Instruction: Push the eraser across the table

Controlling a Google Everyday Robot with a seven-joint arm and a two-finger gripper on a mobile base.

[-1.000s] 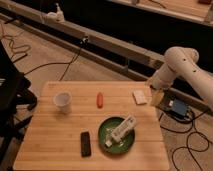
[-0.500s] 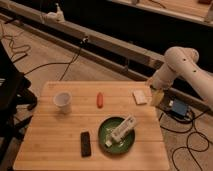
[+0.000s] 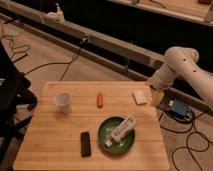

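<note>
1 rectangular light bamboo-wood surface (image 3: pixel 50 150) fills the lower middle of the camera view, plank grain visible, standing on a floor crossed by dark cables. 1 white robot arm (image 3: pixel 182 65) reaches in from the right and bends down toward the surface's far right edge. Its gripper (image 3: pixel 156 97) hangs just off that edge, beside the far right corner; whether the jaws are wide or narrow is not readable from this view, and nothing is seen held. 1 round green plate (image 3: pixel 106 131) lies on the near right part of the surface. 1 white bar-shaped object (image 3: pixel 123 129) rests across the plate at a diagonal. 1 white paper cup (image 3: pixel 62 101) stands upright on the far left part. 1 eraser (image 3: pixel 86 143), flat, black and rectangular, lies on the near part of the surface just left of the plate, long axis running near to far, well apart from the gripper. 1 pale tan square pad (image 3: pixel 139 96) lies flat near the far right edge, close to the gripper. 1 small orange-red oblong item (image 3: pixel 99 99) lies between the cup and the pad.
</note>
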